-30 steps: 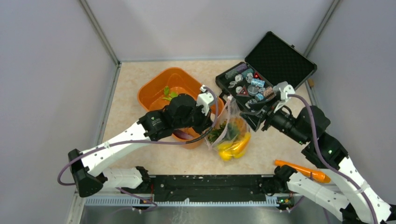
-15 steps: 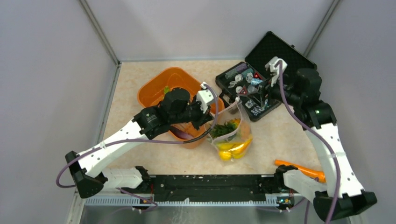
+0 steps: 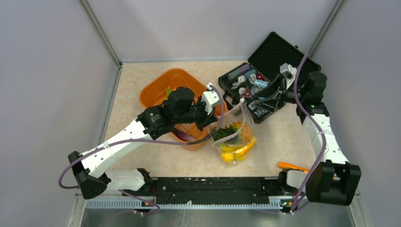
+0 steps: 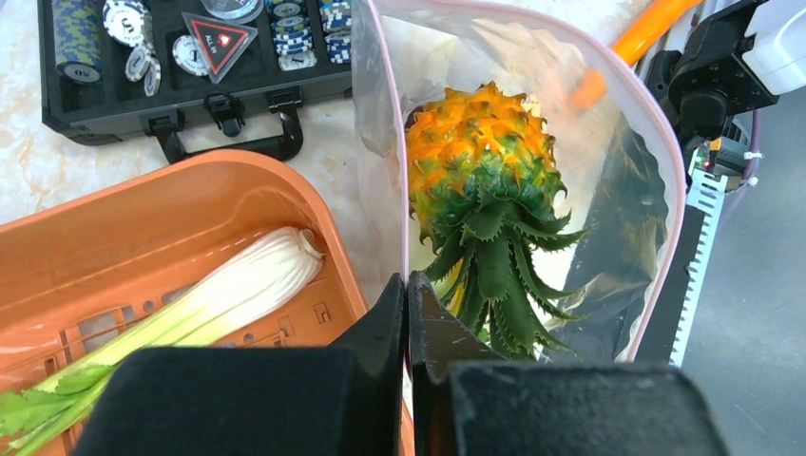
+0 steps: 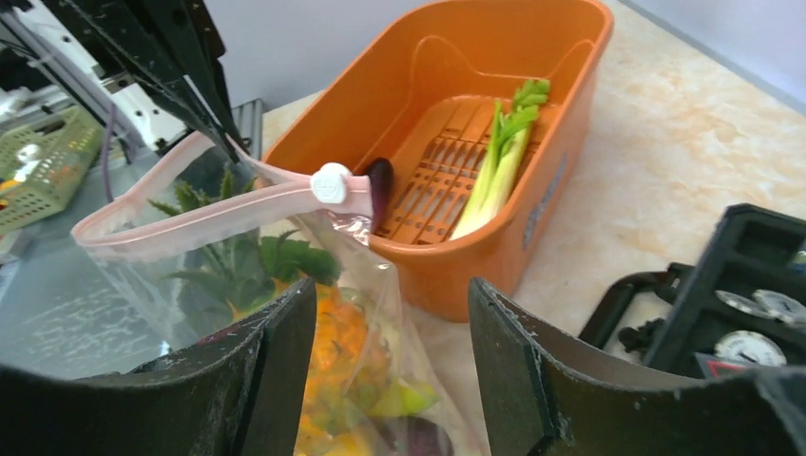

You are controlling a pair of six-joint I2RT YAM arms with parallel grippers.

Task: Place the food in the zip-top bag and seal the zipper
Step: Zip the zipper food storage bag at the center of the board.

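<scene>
Beige marbled tabletop (image 3: pixel 283 137), grey walls (image 3: pixel 47 71); left hand (image 4: pixel 409 290) pinches zip-top bag (image 4: pixel 608 190) — right hand (image 5: pixel 390 296) spread.

The right arm has swung away: a second ago the right gripper (image 3: pixel 259 97) sat against the zip-top bag (image 3: pixel 239 118), just in front of the black case (image 3: pixel 283 56); now it hangs over the case's tray, jaws apart. The forearm, then stretched in front of the case, now stands upright at its right side, and the bag's top corner leans closer to the case's front edge
</scene>
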